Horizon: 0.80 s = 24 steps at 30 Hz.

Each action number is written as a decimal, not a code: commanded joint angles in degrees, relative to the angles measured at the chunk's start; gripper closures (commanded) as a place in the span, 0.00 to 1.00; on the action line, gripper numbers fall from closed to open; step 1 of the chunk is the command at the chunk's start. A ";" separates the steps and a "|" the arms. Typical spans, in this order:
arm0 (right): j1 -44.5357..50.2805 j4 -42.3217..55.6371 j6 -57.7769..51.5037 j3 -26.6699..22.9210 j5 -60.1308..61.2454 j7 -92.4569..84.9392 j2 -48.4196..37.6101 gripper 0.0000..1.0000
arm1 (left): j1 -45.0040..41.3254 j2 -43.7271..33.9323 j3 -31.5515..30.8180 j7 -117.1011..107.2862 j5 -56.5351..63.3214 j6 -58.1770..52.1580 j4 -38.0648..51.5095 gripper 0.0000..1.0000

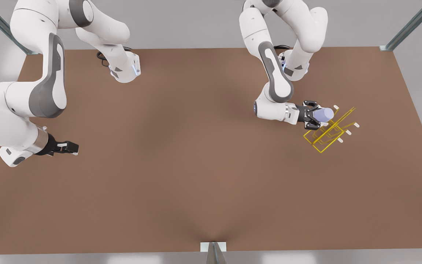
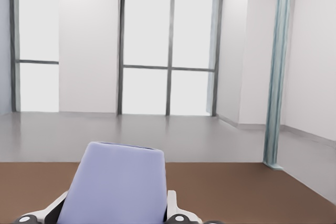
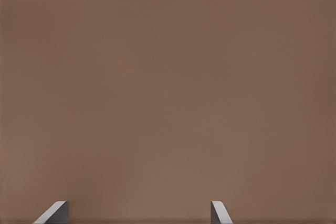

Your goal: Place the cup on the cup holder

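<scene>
The lavender-blue cup (image 1: 324,114) lies on its side in my left gripper (image 1: 319,116), which is shut on it at the front view's right. In the left wrist view the cup (image 2: 118,184) stands between the two fingers (image 2: 176,209). The cup hangs over the back edge of the yellow wire cup holder (image 1: 329,135), close to its white-tipped prongs; I cannot tell whether it touches one. My right gripper (image 1: 69,147) waits low over the table at the front view's left, open with nothing in it; its fingertips (image 3: 55,212) stand wide apart over bare brown table.
The brown table (image 1: 196,165) stretches wide between the two arms. Metal frame posts (image 1: 410,25) stand at the back corners, and a small bracket (image 1: 213,247) sits at the middle of the front edge.
</scene>
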 commanded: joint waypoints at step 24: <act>-0.11 -0.06 -0.02 -0.07 0.10 -0.16 -0.04 0.00 | 0.48 1.07 -0.14 -9.61 0.25 9.07 -5.91 0.10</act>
